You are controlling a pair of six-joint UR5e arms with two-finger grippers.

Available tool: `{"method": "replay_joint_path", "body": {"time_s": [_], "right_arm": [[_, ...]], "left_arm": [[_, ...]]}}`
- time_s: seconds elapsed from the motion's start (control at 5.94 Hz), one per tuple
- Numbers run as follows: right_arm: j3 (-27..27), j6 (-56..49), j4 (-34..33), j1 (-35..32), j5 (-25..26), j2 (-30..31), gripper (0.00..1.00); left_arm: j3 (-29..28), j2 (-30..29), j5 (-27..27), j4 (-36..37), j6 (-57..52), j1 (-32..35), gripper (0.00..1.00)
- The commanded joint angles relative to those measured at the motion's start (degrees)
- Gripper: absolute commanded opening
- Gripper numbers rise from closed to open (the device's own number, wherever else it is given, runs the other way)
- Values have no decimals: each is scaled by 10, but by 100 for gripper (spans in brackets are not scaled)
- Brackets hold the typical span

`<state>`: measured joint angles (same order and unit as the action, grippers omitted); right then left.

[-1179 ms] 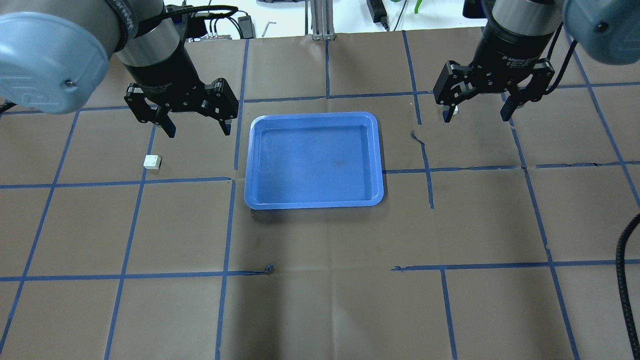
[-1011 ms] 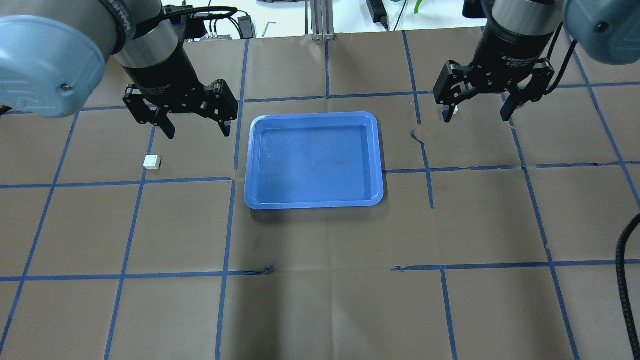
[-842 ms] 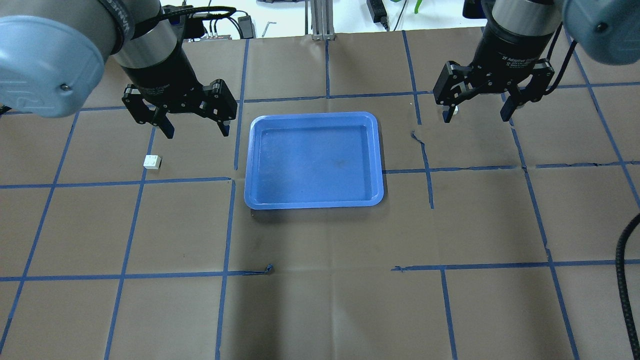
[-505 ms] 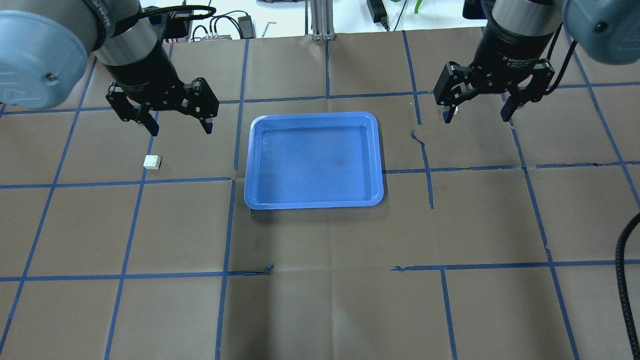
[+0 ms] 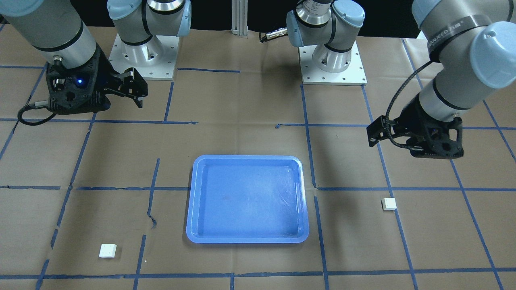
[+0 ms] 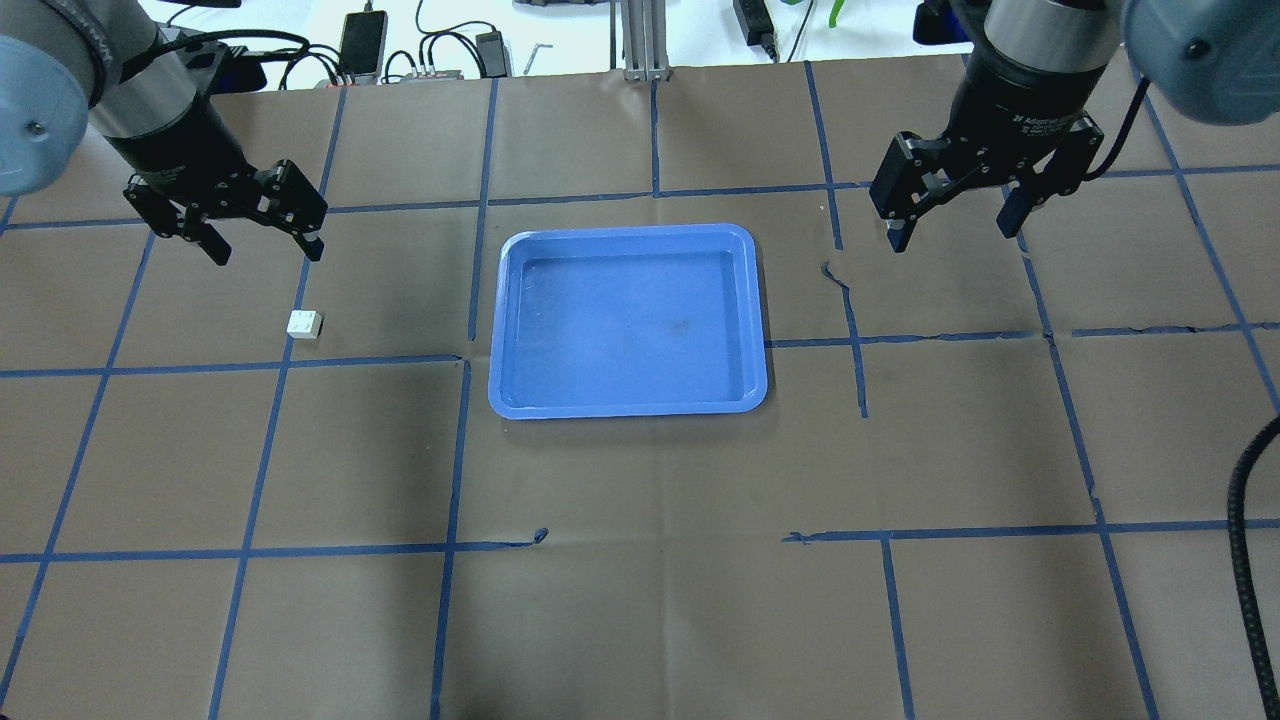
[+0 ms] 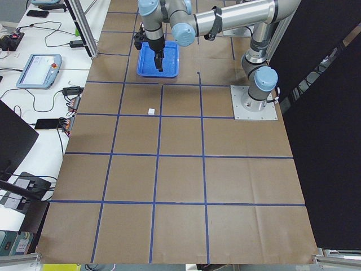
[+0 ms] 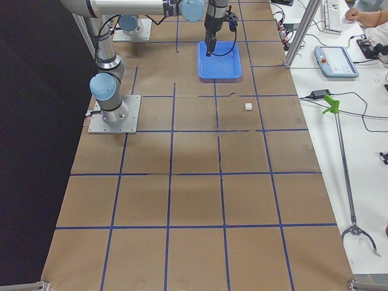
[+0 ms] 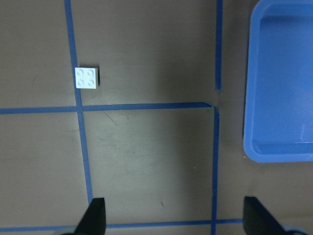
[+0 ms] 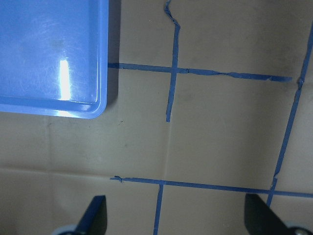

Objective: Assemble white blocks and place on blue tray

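The left pincer [image 6: 265,250] is hanging wide open, holding nothing. Near it, one white block [image 6: 305,323] is lying on the bench [image 6: 640,610]. The blue tray [image 6: 627,232] is sitting in the middle, holding nothing. The right pincer [image 6: 952,232] is hanging open and bare too. The other white block [image 5: 107,250] is lying on that side. Picking up, joining and placing are all waiting to be done, I think.

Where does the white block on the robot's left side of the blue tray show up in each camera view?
Front-facing: white block right of the blue tray.
Overhead: white block left of the tray, at a tape line.
Exterior left: white block nearer than the tray.
Exterior right: cannot make it out.
Left wrist: white block upper left, above a tape crossing.
Right wrist: not in it.
Shared landmark: the blue tray.
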<state>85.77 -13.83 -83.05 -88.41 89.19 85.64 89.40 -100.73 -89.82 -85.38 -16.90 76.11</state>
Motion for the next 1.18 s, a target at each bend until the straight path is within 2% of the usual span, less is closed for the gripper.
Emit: {"method": "replay_joint_path", "body": {"time_s": [0.0, 0.34, 0.51, 0.67, 0.84, 1.01], "right_arm": [[1, -179, -19, 23, 33, -1, 100], [2, -515, -69, 44, 34, -13, 100], [0, -676, -103, 60, 34, -22, 100], [-10, -795, -107, 94, 30, -46, 100], [-45, -924, -106, 124, 26, -84, 100], [-116, -988, -100, 126, 24, -145, 100]], "left_arm": [[3, -59, 0, 84, -94, -35, 97], [22, -140, 1, 212, -122, -46, 96], [52, -155, 1, 254, -134, -55, 96], [84, -160, 2, 294, -134, -63, 96], [115, -166, 2, 319, -134, -65, 96], [128, -189, 2, 358, -133, -65, 96]]}}
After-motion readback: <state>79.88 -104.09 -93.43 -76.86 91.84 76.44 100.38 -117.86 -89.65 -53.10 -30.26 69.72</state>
